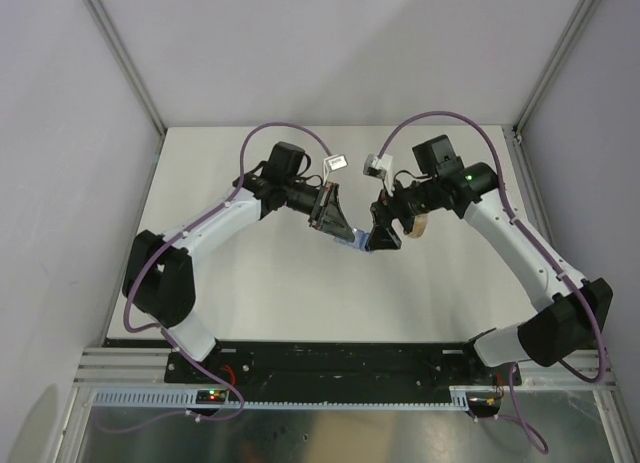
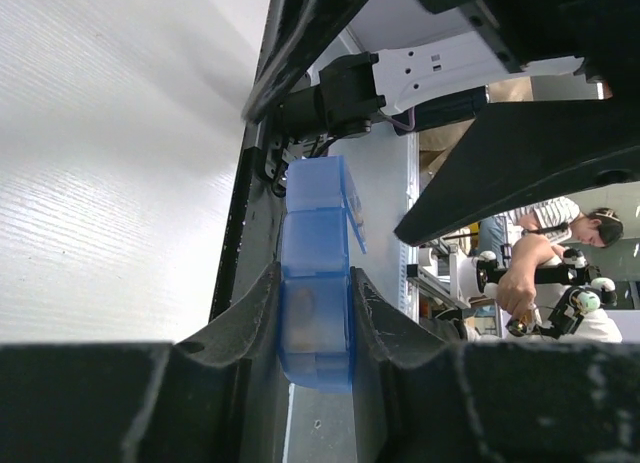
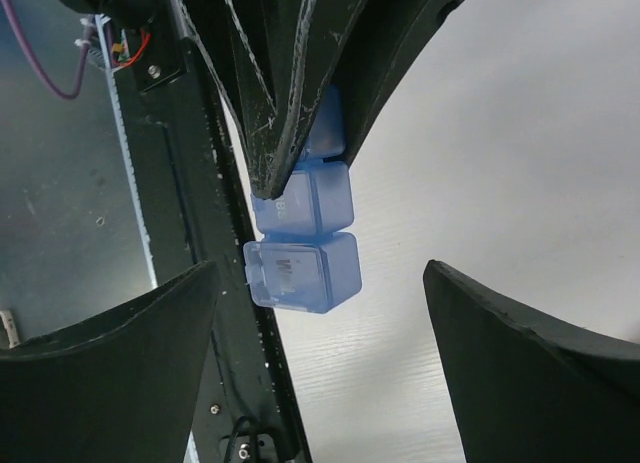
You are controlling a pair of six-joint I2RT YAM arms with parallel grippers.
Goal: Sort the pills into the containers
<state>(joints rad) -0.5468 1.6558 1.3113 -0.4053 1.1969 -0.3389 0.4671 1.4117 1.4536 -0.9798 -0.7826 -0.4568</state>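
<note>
Left wrist view: the left gripper (image 2: 313,288) is clamped tight on the blue pill box (image 2: 315,233) at lower centre, long axis running straight up the frame. The right gripper (image 3: 320,278) gapes wide either side of its free end.

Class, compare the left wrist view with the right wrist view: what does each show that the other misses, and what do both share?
Only the left wrist view shows a raised lid on the light-blue pill box, something brownish inside the gripped compartment, and people in the background. Only the right wrist view looks out from the wide-open right gripper, the box's closed end compartment between its fingers. Both show the box clamped by the left gripper, with the white table behind.
</note>
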